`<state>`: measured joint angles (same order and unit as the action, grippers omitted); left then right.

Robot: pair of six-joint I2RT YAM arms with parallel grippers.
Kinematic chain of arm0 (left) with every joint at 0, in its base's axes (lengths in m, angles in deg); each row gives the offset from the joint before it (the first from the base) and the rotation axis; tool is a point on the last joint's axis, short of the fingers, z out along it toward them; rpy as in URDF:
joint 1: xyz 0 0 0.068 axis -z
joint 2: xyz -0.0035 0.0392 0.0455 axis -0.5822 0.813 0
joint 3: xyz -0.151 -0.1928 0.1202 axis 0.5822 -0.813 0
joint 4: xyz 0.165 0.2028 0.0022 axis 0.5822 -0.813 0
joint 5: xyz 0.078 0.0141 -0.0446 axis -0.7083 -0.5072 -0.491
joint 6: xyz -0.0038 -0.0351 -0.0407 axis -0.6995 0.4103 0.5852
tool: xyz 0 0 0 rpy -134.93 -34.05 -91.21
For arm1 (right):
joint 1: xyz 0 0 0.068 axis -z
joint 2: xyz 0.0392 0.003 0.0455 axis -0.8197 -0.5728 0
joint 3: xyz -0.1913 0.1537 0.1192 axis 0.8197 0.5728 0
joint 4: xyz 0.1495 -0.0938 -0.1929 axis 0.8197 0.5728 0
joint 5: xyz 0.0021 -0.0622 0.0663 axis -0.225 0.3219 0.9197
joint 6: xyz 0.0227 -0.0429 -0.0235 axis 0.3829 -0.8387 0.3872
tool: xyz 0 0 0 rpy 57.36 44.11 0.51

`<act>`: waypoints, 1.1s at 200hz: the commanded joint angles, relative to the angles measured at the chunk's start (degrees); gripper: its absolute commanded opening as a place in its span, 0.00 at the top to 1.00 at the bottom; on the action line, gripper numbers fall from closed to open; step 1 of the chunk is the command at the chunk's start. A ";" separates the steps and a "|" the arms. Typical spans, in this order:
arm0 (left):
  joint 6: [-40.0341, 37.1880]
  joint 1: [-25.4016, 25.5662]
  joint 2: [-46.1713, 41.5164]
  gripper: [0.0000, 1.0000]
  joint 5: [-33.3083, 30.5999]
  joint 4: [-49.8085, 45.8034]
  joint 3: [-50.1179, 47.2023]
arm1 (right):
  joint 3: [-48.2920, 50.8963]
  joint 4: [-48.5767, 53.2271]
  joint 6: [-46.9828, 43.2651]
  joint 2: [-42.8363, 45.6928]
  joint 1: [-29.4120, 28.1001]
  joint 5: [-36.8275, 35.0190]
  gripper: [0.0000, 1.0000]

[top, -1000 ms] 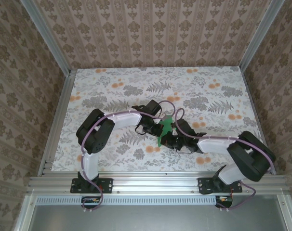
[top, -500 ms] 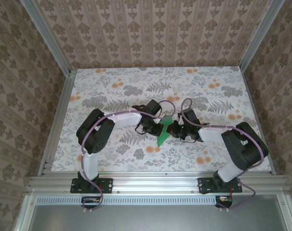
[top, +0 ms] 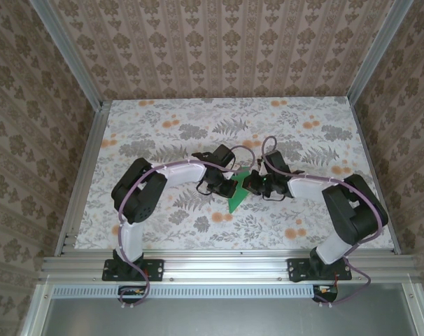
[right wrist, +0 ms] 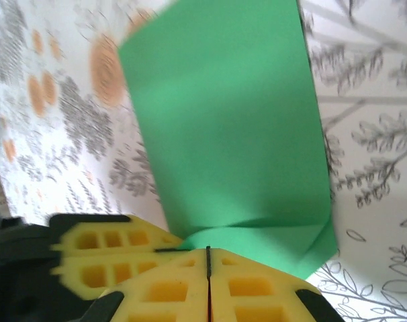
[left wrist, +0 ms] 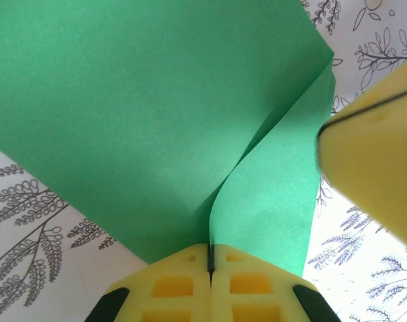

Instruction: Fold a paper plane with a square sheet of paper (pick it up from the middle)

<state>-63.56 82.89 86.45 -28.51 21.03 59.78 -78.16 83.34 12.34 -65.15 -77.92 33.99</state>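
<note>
The left tool is pressed together on the green paper: a curved fold of the sheet runs straight into the seam between its yellow fingers. The paper spreads out ahead of this tool, over the flowered counter. The right tool is also closed, its tips just over the folded edge of the same paper, which stretches away in front of it. The left tool's yellow fingers sit just to its left. Seen from above, the two tools meet tip to tip, with the paper between them and its point reaching toward the near edge.
</note>
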 commanded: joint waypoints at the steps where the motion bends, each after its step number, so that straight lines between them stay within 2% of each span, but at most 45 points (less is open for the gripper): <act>1: 0.26 0.24 1.79 1.00 -2.33 -3.03 0.22 | -2.16 2.20 -1.75 -0.28 0.90 1.73 0.91; 64: 0.38 0.52 2.11 1.00 -2.42 -3.05 0.14 | -1.80 2.65 -3.42 -7.79 1.34 -3.02 0.92; 132: 0.13 0.52 1.95 1.00 -2.41 -3.41 0.22 | -4.51 5.41 -5.29 -2.86 3.33 0.14 0.91; 183: 0.74 0.61 1.77 1.00 -2.06 -2.90 0.14 | -4.34 6.98 -6.50 -8.80 3.63 -0.97 0.91; 220: 1.05 0.60 1.04 1.00 -2.40 -3.12 0.14 | -3.84 7.62 -7.49 -9.94 3.66 -2.63 0.91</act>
<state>-63.52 83.20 86.45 -28.95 20.97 59.86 -82.75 87.20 6.53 -73.00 -74.27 33.79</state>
